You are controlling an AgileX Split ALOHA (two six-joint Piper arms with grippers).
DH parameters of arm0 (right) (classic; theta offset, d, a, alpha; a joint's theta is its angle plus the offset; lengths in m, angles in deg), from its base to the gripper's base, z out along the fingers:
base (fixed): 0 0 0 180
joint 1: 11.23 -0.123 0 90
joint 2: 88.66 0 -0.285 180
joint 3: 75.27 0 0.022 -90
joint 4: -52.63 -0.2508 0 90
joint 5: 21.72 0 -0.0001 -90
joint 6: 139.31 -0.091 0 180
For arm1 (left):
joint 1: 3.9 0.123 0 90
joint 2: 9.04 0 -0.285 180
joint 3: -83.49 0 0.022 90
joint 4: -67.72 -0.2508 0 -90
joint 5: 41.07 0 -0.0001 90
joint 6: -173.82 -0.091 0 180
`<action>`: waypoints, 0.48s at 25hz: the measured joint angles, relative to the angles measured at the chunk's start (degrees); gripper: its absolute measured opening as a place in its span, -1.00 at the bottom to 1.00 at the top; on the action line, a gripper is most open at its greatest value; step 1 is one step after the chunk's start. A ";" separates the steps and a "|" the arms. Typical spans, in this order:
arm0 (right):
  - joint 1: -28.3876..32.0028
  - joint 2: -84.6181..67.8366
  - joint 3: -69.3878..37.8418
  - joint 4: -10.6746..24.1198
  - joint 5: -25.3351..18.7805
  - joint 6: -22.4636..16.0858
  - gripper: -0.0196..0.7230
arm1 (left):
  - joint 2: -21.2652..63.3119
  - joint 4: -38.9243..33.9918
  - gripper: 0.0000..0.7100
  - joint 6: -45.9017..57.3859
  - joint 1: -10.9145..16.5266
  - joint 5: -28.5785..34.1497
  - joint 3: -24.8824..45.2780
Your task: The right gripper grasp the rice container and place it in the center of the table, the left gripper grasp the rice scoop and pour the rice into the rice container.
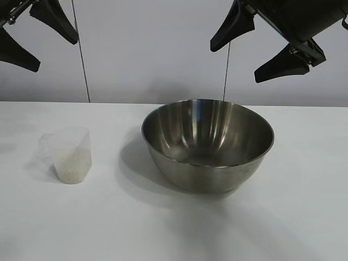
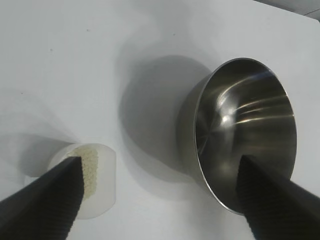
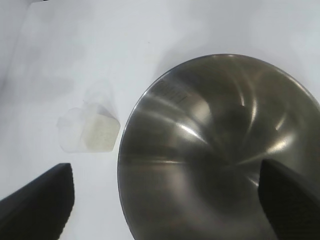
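From outside, both arms hang high over the table (image 1: 304, 217), and only this view shows that neither touches anything. The left gripper (image 1: 38, 38) sits at the upper left corner, fingers spread wide; the right gripper (image 1: 261, 51) hovers upper right, fingers just as far apart, nothing between them.

Count it up: one rice container (image 1: 207, 144), one rice scoop (image 1: 68, 155), two grippers. The steel bowl stands upright near mid-table, below and slightly left of the right gripper. The scoop stands upright well to its left, below and to the right of the left gripper.

The wrist views look down inside. The left one shows the rice (image 2: 89, 167) heaped in the scoop; the bowl's interior looks empty, though reflections make that hard to swear to.
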 joint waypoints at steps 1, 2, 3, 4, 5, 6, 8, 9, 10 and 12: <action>0.00 0.00 0.00 0.00 0.00 0.00 0.92 | 0.00 0.00 0.70 0.00 0.00 0.00 0.00; 0.00 0.00 0.00 0.00 0.00 0.00 0.92 | 0.00 0.00 0.70 0.00 0.00 0.00 0.00; 0.00 0.00 0.00 0.00 0.00 0.00 0.92 | 0.00 0.00 0.70 0.00 0.00 0.00 0.00; 0.00 0.00 0.00 0.00 0.00 0.00 0.92 | 0.00 0.00 0.70 0.00 0.00 0.00 0.00; 0.00 0.00 0.00 0.00 0.00 0.00 0.92 | 0.00 0.00 0.70 0.00 0.00 -0.05 0.00; 0.00 0.00 0.00 0.00 0.07 0.00 0.92 | 0.00 0.00 0.70 0.00 0.00 -0.05 0.00; 0.00 0.00 0.00 0.26 0.14 0.00 0.92 | 0.00 0.00 0.70 0.00 0.00 -0.05 0.00; 0.00 0.00 0.00 0.98 0.14 0.00 0.92 | 0.00 0.00 0.70 0.00 0.00 -0.05 0.00; 0.00 0.00 0.00 2.27 0.14 0.00 0.92 | 0.00 0.00 0.70 0.00 0.00 -0.05 0.00; 0.00 0.00 0.00 5.72 0.27 -1.66 0.92 | 0.00 0.00 0.70 0.00 0.00 -0.05 0.00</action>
